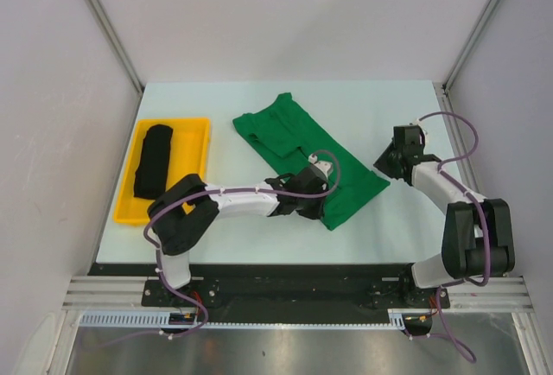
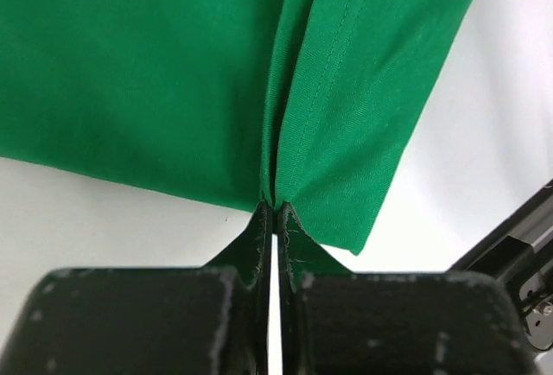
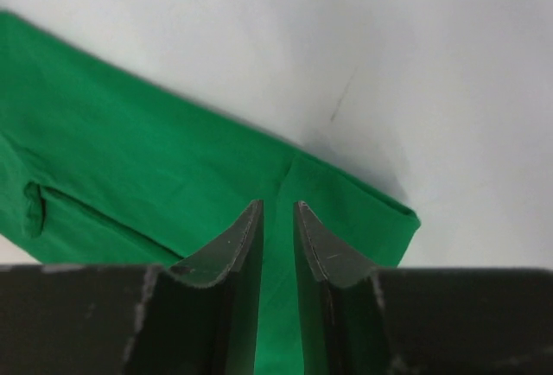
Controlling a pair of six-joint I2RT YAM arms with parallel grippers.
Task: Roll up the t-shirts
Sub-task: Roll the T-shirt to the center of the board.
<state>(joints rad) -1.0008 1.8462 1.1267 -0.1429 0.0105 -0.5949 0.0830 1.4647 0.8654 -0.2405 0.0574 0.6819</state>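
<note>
Green t-shirt (image 1: 285, 137) lies flat on the table (image 1: 380, 107), folded into a long band that runs on a diagonal. Its hem end is near and to the right, its sleeve end far and to the left.

Left gripper (image 2: 274, 209): nearest the bases, at the near corner of the hem. Jaws pressed together on a pinch of green cloth. A ridge of fabric rises from the tips and runs away up the shirt.

Right gripper (image 3: 276, 211): a little farther out, at the other hem corner, on the right-hand side. Jaws stand a narrow gap apart with nothing between them. Green cloth and the corner edge show just past the tips. From the wrist view it is hard to say whether the tips touch the cloth or hover just over it, probably the latter.

Judgement: the hem edge spans between the two grippers, so the roll should run from here up the long axis, away and to the left. The left arm already has its corner. The right arm needs a bite on its own corner before any turn begins, or the roll will skew.

Far left: black t-shirt (image 1: 154, 161), a rolled bundle, lies lengthwise in the yellow tray (image 1: 204, 133), close beside the left arm.
</note>
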